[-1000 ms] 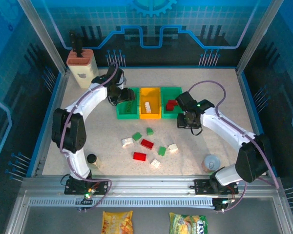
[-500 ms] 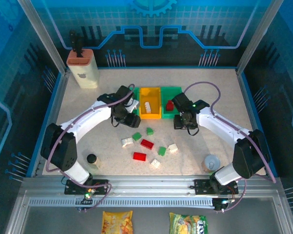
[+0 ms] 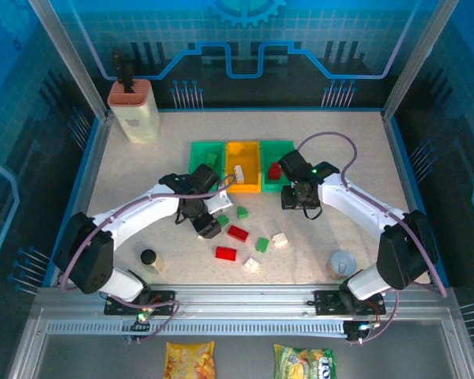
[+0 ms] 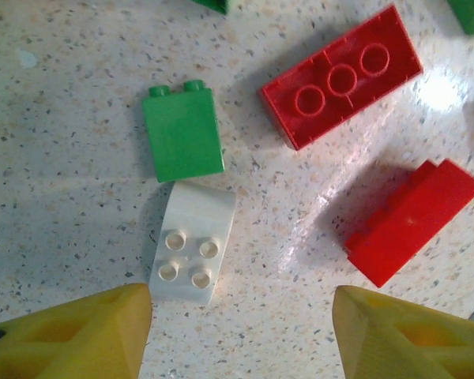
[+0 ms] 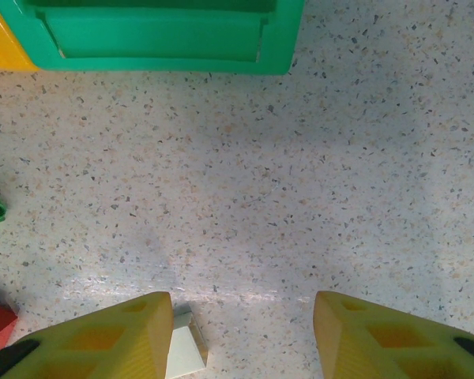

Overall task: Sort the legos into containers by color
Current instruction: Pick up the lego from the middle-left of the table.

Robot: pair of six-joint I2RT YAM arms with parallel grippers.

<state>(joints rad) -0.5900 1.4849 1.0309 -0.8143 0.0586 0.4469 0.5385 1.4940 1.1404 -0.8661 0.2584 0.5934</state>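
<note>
The left claw (image 3: 208,227) hangs low over the loose legos in the middle of the worktop (image 3: 126,197), near side of the bins. In the left wrist view its claw (image 4: 241,308) stands apart with nothing between the yellow fingers (image 4: 79,335). A white four-stud brick (image 4: 191,245) lies just ahead of one finger and end to end with a green brick (image 4: 182,133). A long red brick (image 4: 341,76) lies with its hollow underside up, and a second red brick (image 4: 415,221) lies near the other finger.

The right claw (image 3: 294,197) hovers just near of the right green bin (image 3: 278,146). Its fingers (image 5: 103,335) are also apart and empty, over bare worktop, with a small white brick (image 5: 186,347) beside one finger.

The three bins sit in a joined row at the far middle: left green bin (image 3: 196,150), orange-yellow bin (image 3: 242,146), then the right green bin. A white brick (image 3: 238,171) lies in the orange-yellow bin and a red brick (image 3: 275,170) in the right green one.

Loose on the worktop seen from above are two green bricks (image 3: 242,212) near the left claw, two red ones (image 3: 226,253), another green (image 3: 262,245) and two white (image 3: 280,238).
</note>
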